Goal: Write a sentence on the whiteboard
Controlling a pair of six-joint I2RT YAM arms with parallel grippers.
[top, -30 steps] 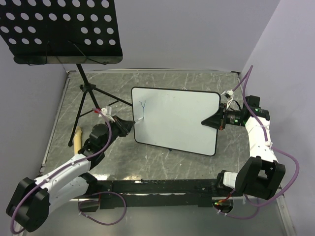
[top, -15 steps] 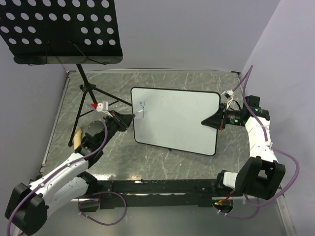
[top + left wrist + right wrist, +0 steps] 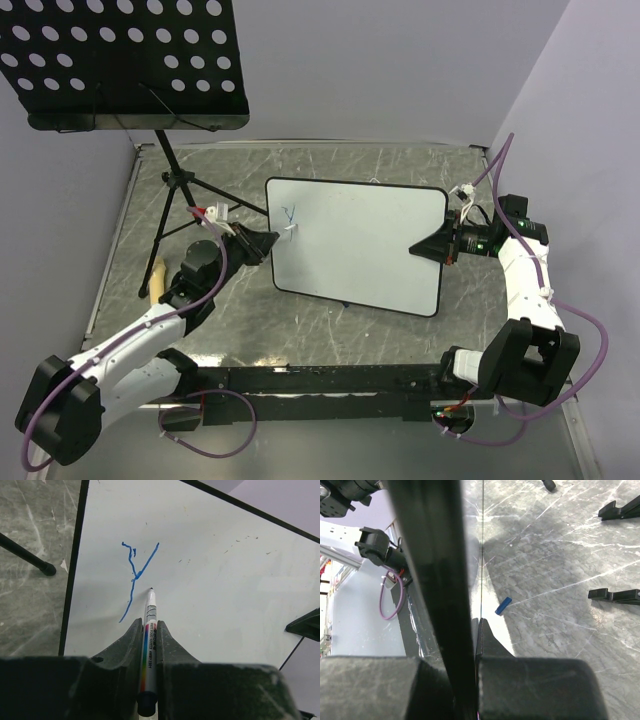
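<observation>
While the left gripper [image 3: 148, 624] squeezes a marker [image 3: 150, 605] tight, the pen tip sits just beside the sentence [image 3: 135, 575], at its 4 o'clock. The sentence is only one blue Y. The right gripper [image 3: 420, 246] pinches the whiteboard [image 3: 360, 255] at its 3 o'clock edge. The Y is near the board's 10 o'clock corner. Far back at 11 o'clock stands a black music stand [image 3: 120, 60].

Black perforated music stand [image 3: 140, 105] on marbled table [image 3: 330, 330]
</observation>
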